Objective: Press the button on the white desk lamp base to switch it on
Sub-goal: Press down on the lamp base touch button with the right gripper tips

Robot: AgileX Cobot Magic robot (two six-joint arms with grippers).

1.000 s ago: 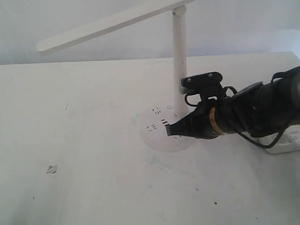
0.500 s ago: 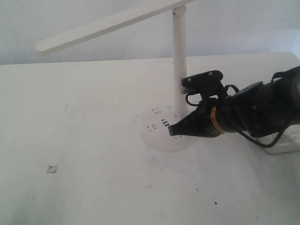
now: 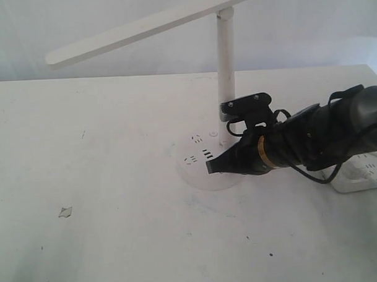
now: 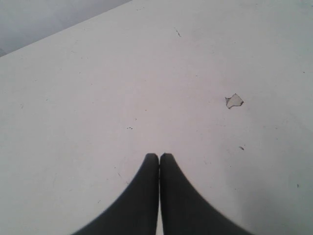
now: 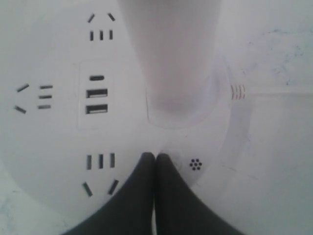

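The white desk lamp stands at the table's middle: a long flat bar head, a thin pole and the round white lamp base. The base carries socket holes and three dark USB slots. My right gripper is shut, its tips resting low on the base's top close to the pole's foot. In the right wrist view that gripper has its tips beside a small cluster of dots. The button is visible near the pole's foot. My left gripper is shut over bare table, holding nothing.
A white rectangular power strip lies at the right edge behind my right arm. A small chip in the table surface marks the left front; the same chip shows in the left wrist view. The wall closes off the far side.
My right gripper has shifted slightly left and lower over the lamp base. The lamp and the left gripper have stayed put.
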